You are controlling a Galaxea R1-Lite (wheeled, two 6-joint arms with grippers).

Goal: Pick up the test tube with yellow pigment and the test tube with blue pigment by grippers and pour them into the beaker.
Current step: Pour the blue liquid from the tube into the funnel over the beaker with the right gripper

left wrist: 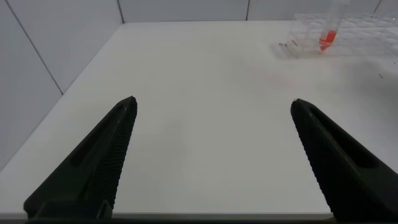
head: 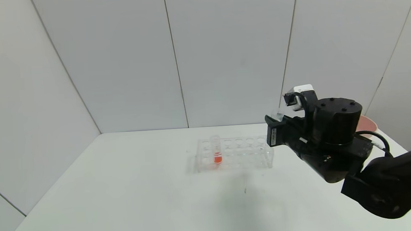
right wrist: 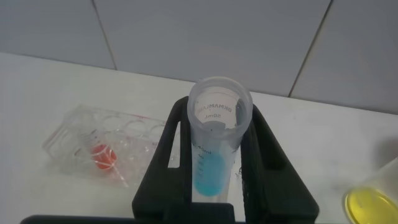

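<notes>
Right now the right pincer (right wrist: 214, 180) is clamped on the test tube with blue pigment (right wrist: 214, 143), holding it raised above the table (head: 125, 199) just to the right of the clear rack (head: 234, 153); the blue liquid sits low in the tube and the open mouth faces the wrist camera. The beaker (right wrist: 376, 202) shows only as a sliver at the edge of the right wrist view, with yellow liquid already in its bottom, and the head view hides it behind the arm, so its exact spot on the table cannot be told. That is the main risk: a pour begun while the tube mouth is off to one side of that thin rim would send blue onto the table. A fast tip could also splash out of the small beaker, and the smooth tube could slip or twist between the fingers if the grip is shallow. Swinging low, the arm could knock the rack, where a tube of red-orange liquid (head: 217, 154) stands, or the pink bowl (head: 366, 123) well to the right of it. The left pincer (left wrist: 211, 155) hangs wide open and empty over bare table on the left, well apart from all of it.
</notes>
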